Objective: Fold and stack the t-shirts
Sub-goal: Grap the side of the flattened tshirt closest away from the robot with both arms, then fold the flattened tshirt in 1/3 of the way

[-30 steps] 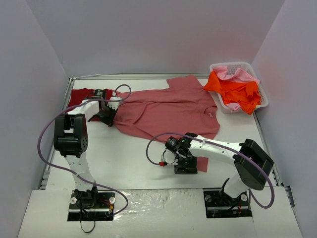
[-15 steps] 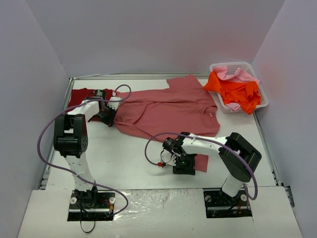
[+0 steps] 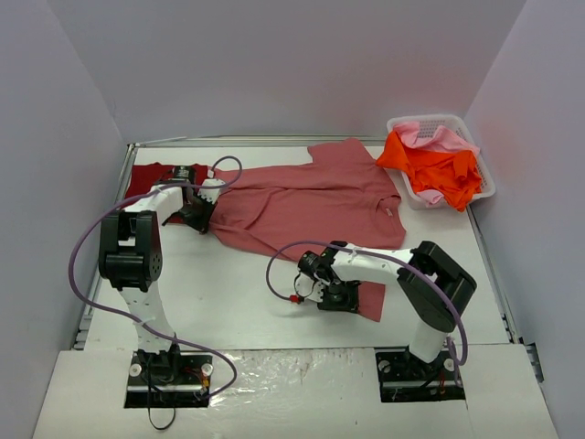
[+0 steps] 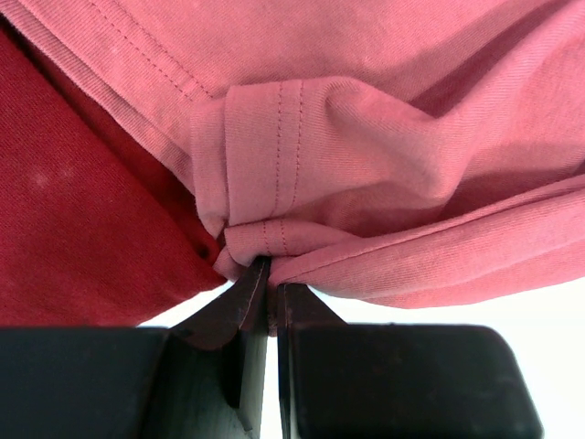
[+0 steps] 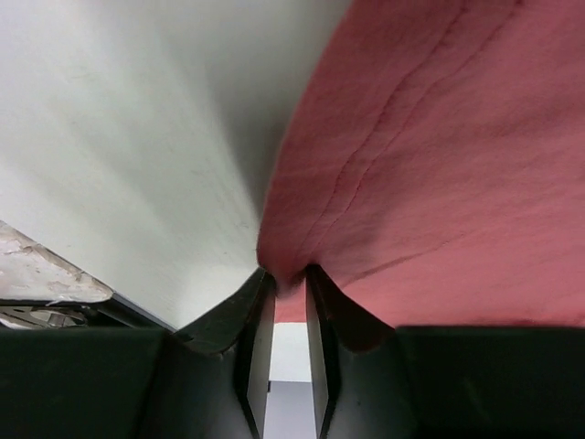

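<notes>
A muted rose-red t-shirt (image 3: 311,206) lies spread across the middle of the table. My left gripper (image 3: 199,214) is at its left edge, shut on a bunched hem fold (image 4: 265,174) of that cloth. Just left of it lies a dark crimson t-shirt (image 3: 146,176), which fills the left of the left wrist view (image 4: 73,238). My right gripper (image 3: 340,294) is at the shirt's near right corner. Its jaws stand narrow, with the corner of the rose-red cloth (image 5: 439,165) pinched between the fingertips (image 5: 259,291).
A white lattice basket (image 3: 482,187) stands at the back right, holding a bright orange shirt (image 3: 441,169) and a light pink one (image 3: 437,137). Purple cables loop beside both arms. Raised walls border the white table (image 3: 228,293).
My right gripper slid a little left and back along the shirt's near corner, and its jaws closed onto the cloth. The left arm has not moved.
</notes>
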Robot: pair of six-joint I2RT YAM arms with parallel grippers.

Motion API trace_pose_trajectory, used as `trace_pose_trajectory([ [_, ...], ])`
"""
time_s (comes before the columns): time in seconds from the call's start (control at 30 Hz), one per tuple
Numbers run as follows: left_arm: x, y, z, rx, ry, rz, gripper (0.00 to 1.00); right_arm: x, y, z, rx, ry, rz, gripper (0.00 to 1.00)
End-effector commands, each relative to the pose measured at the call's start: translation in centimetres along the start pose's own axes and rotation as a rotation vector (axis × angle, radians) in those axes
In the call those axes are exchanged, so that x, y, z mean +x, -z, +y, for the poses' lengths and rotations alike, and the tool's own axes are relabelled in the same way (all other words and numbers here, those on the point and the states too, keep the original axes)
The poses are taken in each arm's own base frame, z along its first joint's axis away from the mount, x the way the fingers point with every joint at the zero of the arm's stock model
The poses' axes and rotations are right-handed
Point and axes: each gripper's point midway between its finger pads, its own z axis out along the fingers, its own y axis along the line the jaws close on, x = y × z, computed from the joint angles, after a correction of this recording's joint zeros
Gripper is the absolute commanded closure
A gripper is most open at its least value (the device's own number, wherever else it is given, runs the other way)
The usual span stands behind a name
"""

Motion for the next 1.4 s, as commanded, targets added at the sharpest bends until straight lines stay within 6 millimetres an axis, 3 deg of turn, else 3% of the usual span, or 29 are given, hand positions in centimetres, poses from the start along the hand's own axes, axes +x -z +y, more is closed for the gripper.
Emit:
trace_pose_trajectory([
  [0.0,0.4,1.4,0.5,-0.027,-0.011,0.001,0.98,0.2,-0.5,0.3,-0.024,-0.025,0.030,0.84],
  [0.17,0.3,1.5,0.4,-0.025,-0.014,-0.005,0.98,0.3,-0.5,0.3,-0.021,-0.036,0.037,0.92],
  [0.3,0.1,1.9,0.2,-0.020,-0.025,-0.014,0.98,0.4,0.6,0.5,-0.022,-0.026,0.012,1.00],
  [0.6,0.3,5.1,-1.5,-0.031,-0.116,-0.071,0.98,1.2,4.5,1.6,-0.115,-0.023,-0.067,1.00],
  [0.9,3.8,7.4,-4.7,-0.037,-0.215,-0.075,0.98,4.0,7.0,1.7,-0.280,-0.076,-0.126,1.00],
  [1.1,6.3,9.0,-6.2,-0.045,-0.280,-0.076,0.98,4.6,7.5,3.7,-0.390,-0.068,-0.147,1.00],
  [1.37,8.7,9.9,-6.4,-0.115,-0.337,-0.059,0.98,5.6,7.5,2.2,-0.376,-0.118,-0.159,1.00],
])
